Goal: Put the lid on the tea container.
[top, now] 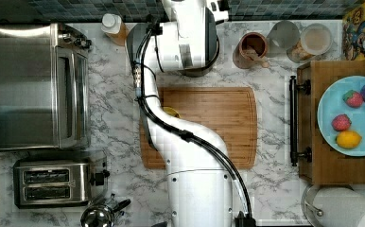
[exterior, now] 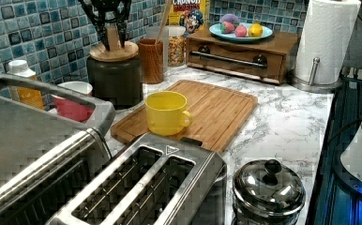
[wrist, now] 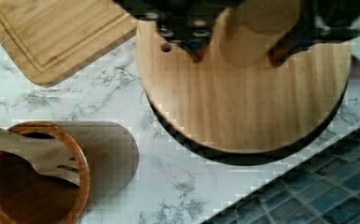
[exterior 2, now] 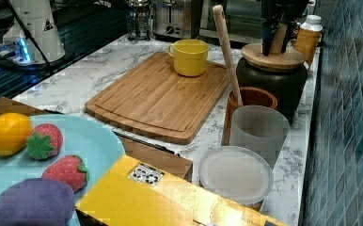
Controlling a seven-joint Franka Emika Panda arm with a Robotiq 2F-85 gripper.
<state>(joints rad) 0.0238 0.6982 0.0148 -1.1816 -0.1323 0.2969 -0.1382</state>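
Marble tabletop [exterior: 287, 122] runs along a blue-tiled wall. Reading the left view from its left: a steel oven [exterior: 24, 140] with a toaster [exterior: 141, 187] in front of it, an orange bottle [exterior: 23, 84] at the wall, and a red bowl [exterior: 73, 105] just beside the tin. Next stands the tin [exterior: 116, 82], dark and round, at the back of the tabletop just behind the board [exterior: 202, 112]. The wooden lid [exterior: 113, 52] lies flat on top of it. The claw [exterior: 113, 42] comes straight down from above, its fingers [exterior: 122, 33] open on both sides of the lid's knob. A yellow mug [exterior: 166, 112] sits on the board's left side, in front of the tin and apart from it. Just to the tin's right are a brown jar [exterior: 151, 60] holding a wooden spoon, then glass jars [exterior: 175, 44], both close but not touching it. Farther right are a drawer stand [exterior: 245, 54] carrying a plate of toy fruit, and a paper towel roll [exterior: 327, 40]. A steel pot [exterior: 268, 187] sits at the front.
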